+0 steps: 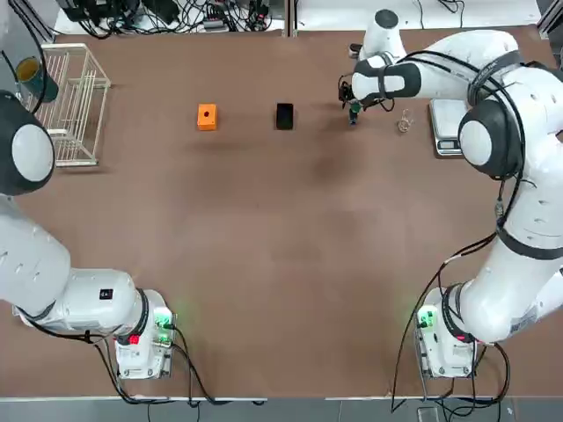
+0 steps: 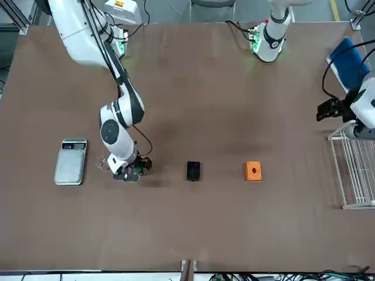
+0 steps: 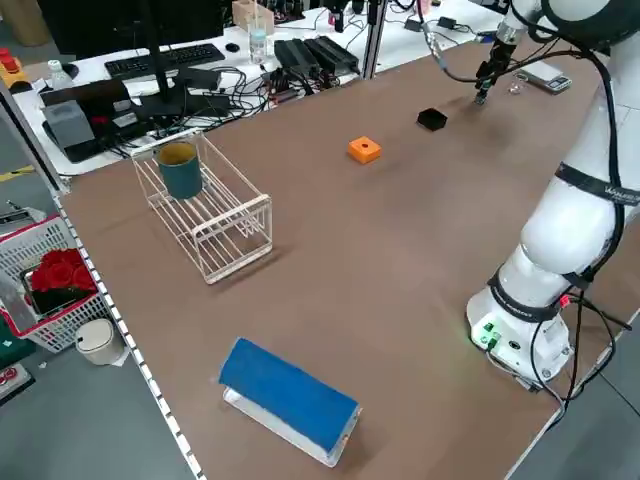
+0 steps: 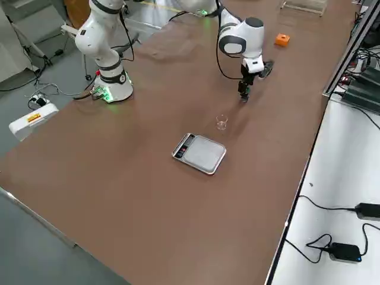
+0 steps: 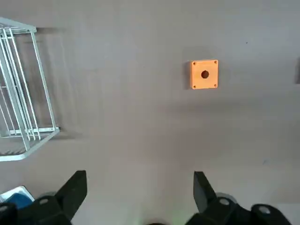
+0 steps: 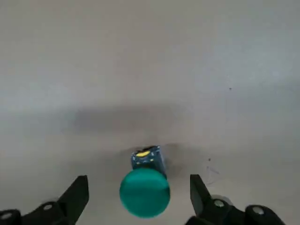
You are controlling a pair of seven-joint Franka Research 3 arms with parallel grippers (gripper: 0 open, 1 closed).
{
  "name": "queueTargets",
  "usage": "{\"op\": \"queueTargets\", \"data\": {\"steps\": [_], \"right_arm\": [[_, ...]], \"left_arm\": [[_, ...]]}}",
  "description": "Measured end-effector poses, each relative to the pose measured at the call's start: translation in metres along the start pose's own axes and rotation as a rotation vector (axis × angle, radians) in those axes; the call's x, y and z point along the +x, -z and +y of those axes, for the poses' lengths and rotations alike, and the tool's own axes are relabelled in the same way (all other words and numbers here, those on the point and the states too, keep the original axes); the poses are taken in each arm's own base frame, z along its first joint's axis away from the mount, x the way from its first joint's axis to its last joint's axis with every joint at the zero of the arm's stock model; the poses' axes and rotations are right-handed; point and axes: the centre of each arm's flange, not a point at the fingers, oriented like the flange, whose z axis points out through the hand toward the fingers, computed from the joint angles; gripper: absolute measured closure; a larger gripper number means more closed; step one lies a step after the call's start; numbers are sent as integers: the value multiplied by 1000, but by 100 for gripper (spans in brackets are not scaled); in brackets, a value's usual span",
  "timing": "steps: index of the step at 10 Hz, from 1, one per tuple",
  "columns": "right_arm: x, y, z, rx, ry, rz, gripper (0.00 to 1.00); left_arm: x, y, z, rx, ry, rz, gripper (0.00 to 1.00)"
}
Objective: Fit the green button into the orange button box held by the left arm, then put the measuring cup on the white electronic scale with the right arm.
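I have the right hand [image 6: 139, 199] down at the brown counter [image 1: 264, 246], its 2 fingers spread wide with the tiny green-capped push button [image 6: 145, 188] lying between them, untouched by either finger. From the top, that button [image 1: 354, 112] sits beside the small black block [image 1: 284, 116], on the side away from the small bright orange box with a round hole in its top [image 1: 207, 116]. The orange box stands alone on the counter, well apart from both hands, with the black block between it and the button.

On the far side of the button from the black block stands the tiny clear plastic measuring cup [image 1: 404, 121], upright on the counter, and just beyond it the flat white-silver electronic scale [image 1: 447, 130], partly under my right arm. The cup is near the scale but not on it.

My left hand [image 5: 139, 194] hangs high over the counter with its fingers wide apart and nothing in them; its wrist view looks down on the orange box [image 5: 204, 74] and the white wire rack [image 5: 21, 93].
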Motion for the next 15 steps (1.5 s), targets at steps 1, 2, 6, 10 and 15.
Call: {"op": "queueTargets", "data": {"steps": [1, 2, 6, 10, 15], "right_arm": [[1, 0, 1, -1, 1, 5, 11], [1, -1, 2, 0, 0, 8, 19], [2, -13, 5, 3, -3, 16, 35], [1, -15, 5, 3, -15, 15, 64], [16, 13, -10, -12, -32, -15, 64]], "left_arm": [[0, 0, 0, 0, 0, 0, 0], [0, 0, 0, 0, 1, 0, 0], [0, 0, 0, 0, 4, 0, 0], [11, -15, -2, -2, 12, -13, 0], [54, -73, 24, -5, -19, 23, 0]]}}
